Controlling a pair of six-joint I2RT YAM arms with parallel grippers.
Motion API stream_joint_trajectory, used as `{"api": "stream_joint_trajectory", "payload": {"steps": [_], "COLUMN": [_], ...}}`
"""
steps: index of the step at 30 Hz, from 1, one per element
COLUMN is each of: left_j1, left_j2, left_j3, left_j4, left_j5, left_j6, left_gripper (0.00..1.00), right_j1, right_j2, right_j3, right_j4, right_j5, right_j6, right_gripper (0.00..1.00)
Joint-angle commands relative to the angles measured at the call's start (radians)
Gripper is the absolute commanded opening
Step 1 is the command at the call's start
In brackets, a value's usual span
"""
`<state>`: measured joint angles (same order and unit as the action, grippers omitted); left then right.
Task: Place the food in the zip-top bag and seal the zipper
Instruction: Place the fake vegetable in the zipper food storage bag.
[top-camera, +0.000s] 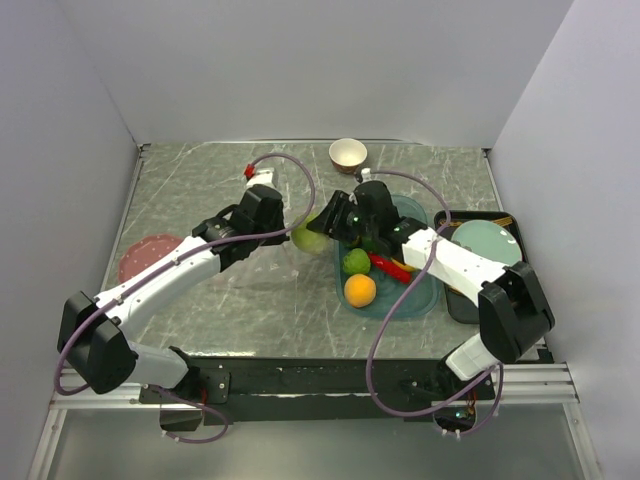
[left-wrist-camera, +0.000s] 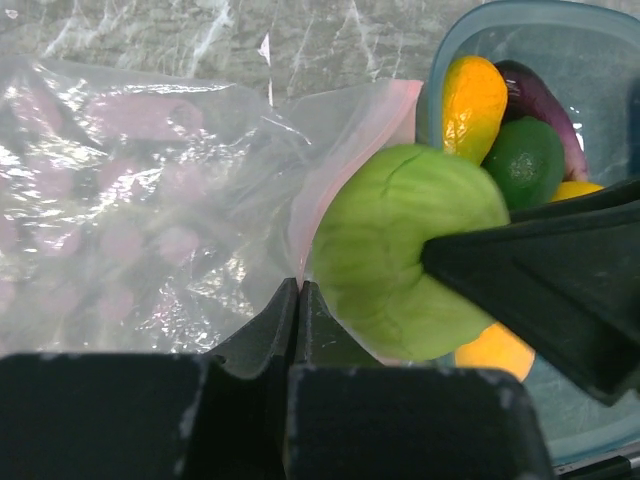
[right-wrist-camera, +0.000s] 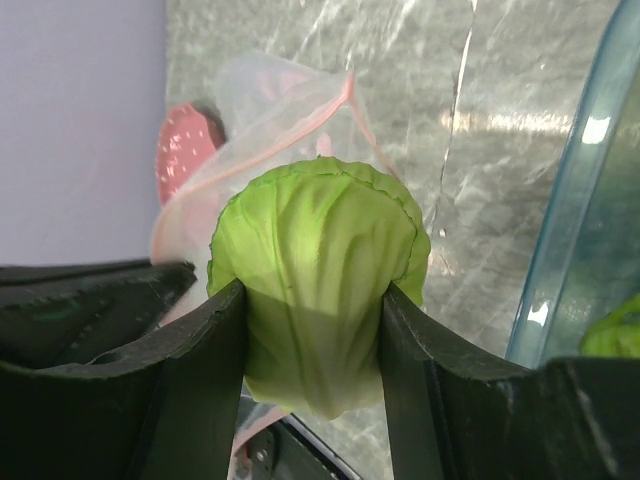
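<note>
My right gripper (right-wrist-camera: 312, 300) is shut on the green cabbage (right-wrist-camera: 318, 270) and holds it at the open mouth of the clear zip-top bag (right-wrist-camera: 275, 100). The cabbage also shows in the top view (top-camera: 309, 236) and the left wrist view (left-wrist-camera: 405, 250). My left gripper (left-wrist-camera: 297, 290) is shut on the bag's mouth edge by the pale pink zipper strip (left-wrist-camera: 340, 150). The bag (left-wrist-camera: 130, 200) lies crumpled to the left. The teal tray (top-camera: 420, 295) holds an orange (top-camera: 360, 289), a lime (top-camera: 355, 261), a red chili (top-camera: 390, 266); an eggplant (left-wrist-camera: 545, 100) and a lemon (left-wrist-camera: 470, 100) show in the left wrist view.
A small cream-and-brown bowl (top-camera: 347, 153) stands at the back. A black tray with a pale round plate (top-camera: 487, 243) sits at the right. A red round mat (top-camera: 148, 255) lies at the left. Walls close in left, back and right.
</note>
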<state>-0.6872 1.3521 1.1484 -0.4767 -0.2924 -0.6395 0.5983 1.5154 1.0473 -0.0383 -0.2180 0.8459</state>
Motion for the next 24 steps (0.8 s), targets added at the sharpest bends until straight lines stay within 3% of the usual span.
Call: {"api": "stream_joint_trajectory", "payload": {"steps": [1,5,7,10,11,13,14,16,19,24], "left_j1": [0.005,0.005,0.005,0.006,0.005,0.005,0.005,0.005,0.006,0.008], "left_j2": [-0.019,-0.021,-0.034,-0.042,-0.044,-0.051,-0.057,-0.068,-0.074,-0.074], "left_j3": [0.056,0.059,0.050,0.047,0.042,0.036,0.027,0.020,0.019,0.022], "left_j4": [0.046,0.067,0.079,0.069,0.058,0.055,0.058,0.059,0.058,0.053], "left_j5": [0.033,0.071,0.075,0.064,0.059,0.049,0.047,0.042,0.035,0.026], "left_j6": [-0.015,-0.020,-0.017,-0.015,-0.017,-0.022,-0.022,-0.026,-0.028,-0.023], "left_gripper": [0.01,0.01,0.01,0.01,0.01,0.01,0.01,0.01,0.01,0.01], "right_j1": [0.046,0.096,0.112,0.123,0.124,0.129,0.126,0.129,0.129,0.127], "right_j2": [0.028,0.081,0.107,0.131,0.132,0.128,0.124,0.100,0.063,-0.001], "right_j3": [0.110,0.213,0.244,0.270,0.273,0.270,0.266,0.246,0.226,0.209], "right_j4": [-0.015,-0.126,-0.152,-0.163,-0.166,-0.153,-0.149,-0.135,-0.132,-0.150], "right_j5": [-0.017,0.051,0.068,0.068,0.066,0.063,0.069,0.080,0.117,0.167], "right_j6": [-0.059,-0.087,-0.091,-0.097,-0.099,-0.102,-0.102,-0.100,-0.103,-0.116], "right_gripper": [0.00,0.00,0.06,0.21,0.33,0.44,0.56,0.62,0.81,0.84]}}
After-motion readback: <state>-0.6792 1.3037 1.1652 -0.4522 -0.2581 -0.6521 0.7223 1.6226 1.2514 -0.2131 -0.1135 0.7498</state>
